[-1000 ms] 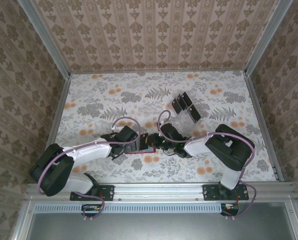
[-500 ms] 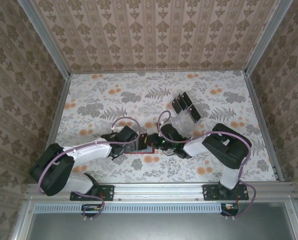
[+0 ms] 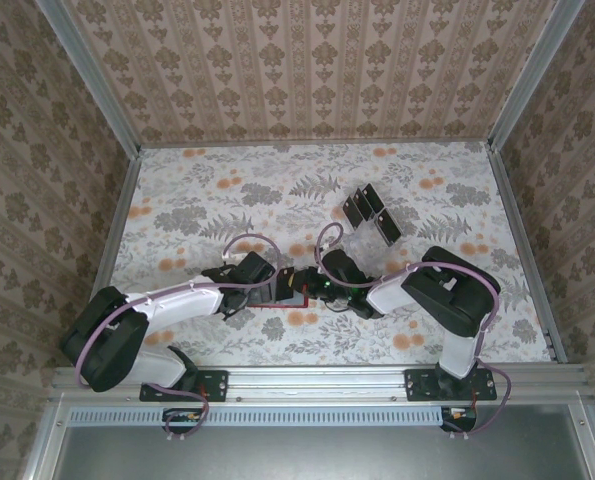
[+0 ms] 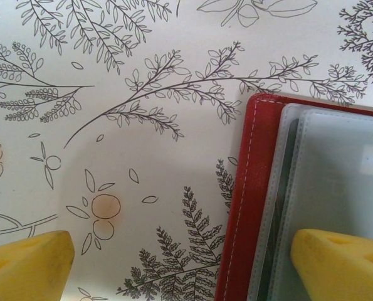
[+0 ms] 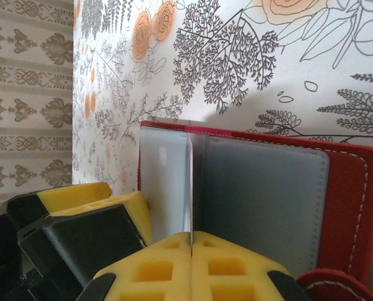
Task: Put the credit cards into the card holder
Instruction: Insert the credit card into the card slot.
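Left end effector gapes astride the edge of the red stitched folding wallet. Right end effector clenches a thin black credit card.

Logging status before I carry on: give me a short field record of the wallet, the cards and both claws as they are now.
card holder: red, lying open on the table, grey inside and clear sleeves facing up
left claw: open, one finger over the sleeves, the other over bare table
right claw: shut on a thin black credit card, seen edge-on
credit cards: black, one in the right claw, the others grouped farther out on the table, apart from the holder
cards inside holder: cannot tell
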### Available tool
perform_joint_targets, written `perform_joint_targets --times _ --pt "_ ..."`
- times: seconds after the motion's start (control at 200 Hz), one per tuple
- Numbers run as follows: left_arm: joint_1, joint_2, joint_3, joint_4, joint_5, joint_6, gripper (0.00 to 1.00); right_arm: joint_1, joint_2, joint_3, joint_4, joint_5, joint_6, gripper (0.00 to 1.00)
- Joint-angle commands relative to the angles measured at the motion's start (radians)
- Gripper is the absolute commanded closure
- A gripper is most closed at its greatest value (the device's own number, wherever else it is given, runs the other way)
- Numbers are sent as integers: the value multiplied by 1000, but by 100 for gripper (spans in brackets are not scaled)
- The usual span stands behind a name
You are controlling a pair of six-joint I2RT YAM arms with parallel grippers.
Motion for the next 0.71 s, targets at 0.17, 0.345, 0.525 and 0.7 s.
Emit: perform_joint_targets --times 0.17,0.345,0.525,0.7 --pt "-6 32 -30 -116 -9 -36 1 -3 30 -14 73 -9 36 100" --pt "-5 50 -25 -116 -6 -45 0 -2 53 -21 97 -11 50 100" --pt "-7 55 -22 -118 -7 -44 0 -3 69 -37 117 -12 53 100" --pt "-7 56 -25 -121 -8 -45 0 -3 67 -62 131 -11 51 100"
